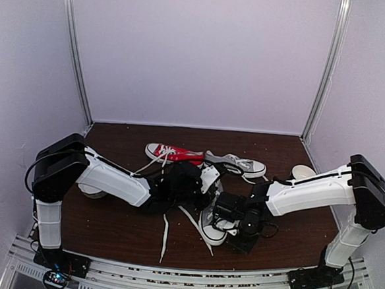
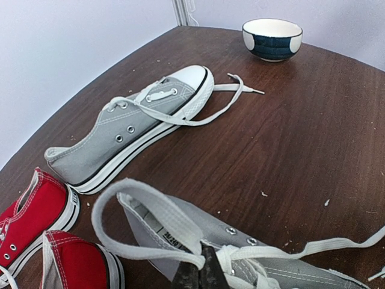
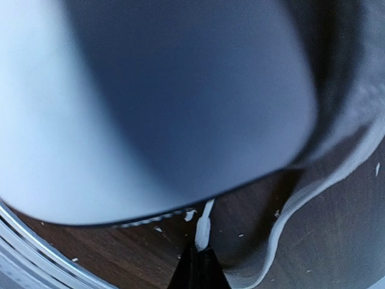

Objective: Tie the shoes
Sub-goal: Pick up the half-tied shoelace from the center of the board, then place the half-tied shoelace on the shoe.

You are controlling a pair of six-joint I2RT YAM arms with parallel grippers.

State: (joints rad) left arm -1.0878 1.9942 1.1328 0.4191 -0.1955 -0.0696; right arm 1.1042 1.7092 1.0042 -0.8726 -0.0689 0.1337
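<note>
Nearest the arms' bases, on the brown table, the near grey shoe lies with its white toe cap toward the table's near edge, loose laces trailing beside it. Low beside that toe, the right gripper has its fingers pinched together on a thin white lace end; the blurred pale mass filling its wrist view is probably the toe cap. Just beyond, the left gripper is closed tight on a wide lace loop of the same shoe. Farther back, the far grey shoe rests on its side, untied, with red sneakers to its left. A blue-and-white bowl stands well apart.
</note>
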